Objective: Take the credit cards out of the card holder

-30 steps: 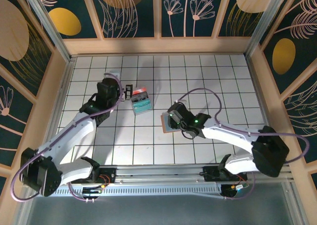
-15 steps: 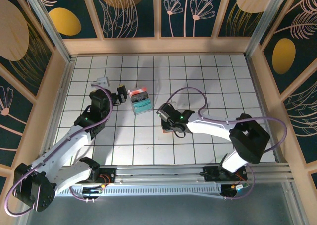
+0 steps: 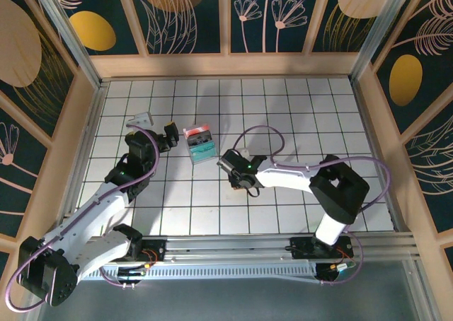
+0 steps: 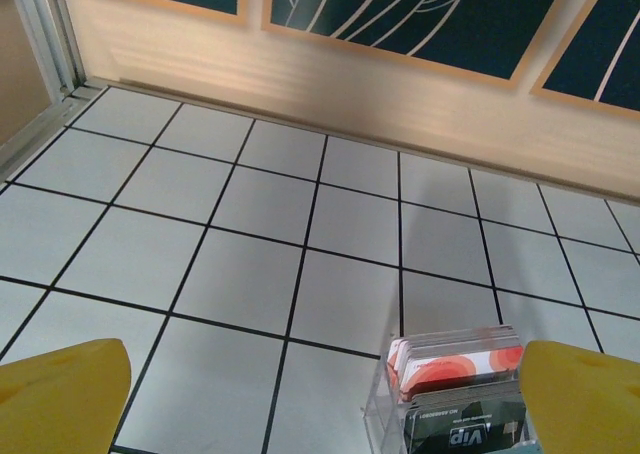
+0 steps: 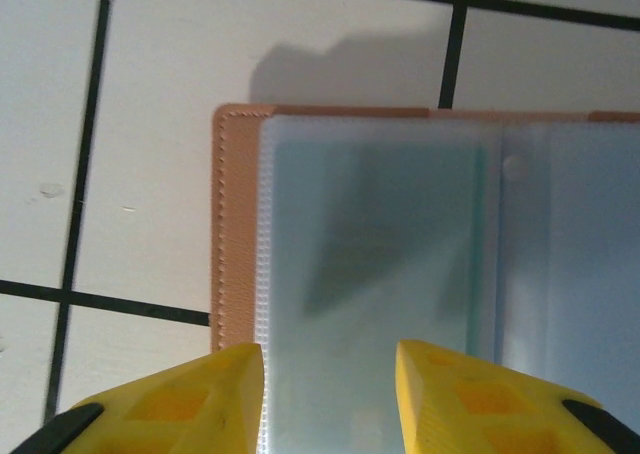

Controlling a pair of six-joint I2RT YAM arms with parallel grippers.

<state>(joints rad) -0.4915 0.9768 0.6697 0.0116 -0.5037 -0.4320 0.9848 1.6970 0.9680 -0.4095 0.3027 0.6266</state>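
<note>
The card holder (image 5: 238, 224) lies open on the tiles, with a tan stitched border and blue-grey clear sleeves. My right gripper (image 5: 330, 399) hangs close above its left sleeve. The yellow fingers (image 5: 190, 399) stand apart and nothing is pinched between them. In the top view the right gripper (image 3: 236, 175) covers the holder at mid-table. Whether a credit card lies inside the sleeve I cannot tell. My left gripper (image 3: 170, 133) is wide open and holds nothing. It sits just left of a clear box; in its wrist view the left gripper (image 4: 322, 404) has that box at its right finger.
The clear box (image 3: 199, 144) holds a stack of cards, red-and-white and dark ones (image 4: 455, 369). A small pale flat piece (image 3: 144, 116) sits on the left gripper. Wooden walls (image 3: 226, 65) ring the white tiled floor. The right arm's cable (image 3: 258, 133) loops above the tiles.
The right arm folded inward and its gripper shifted a little left over the holder, its fingers parting slightly. The left gripper drew back to the left.
</note>
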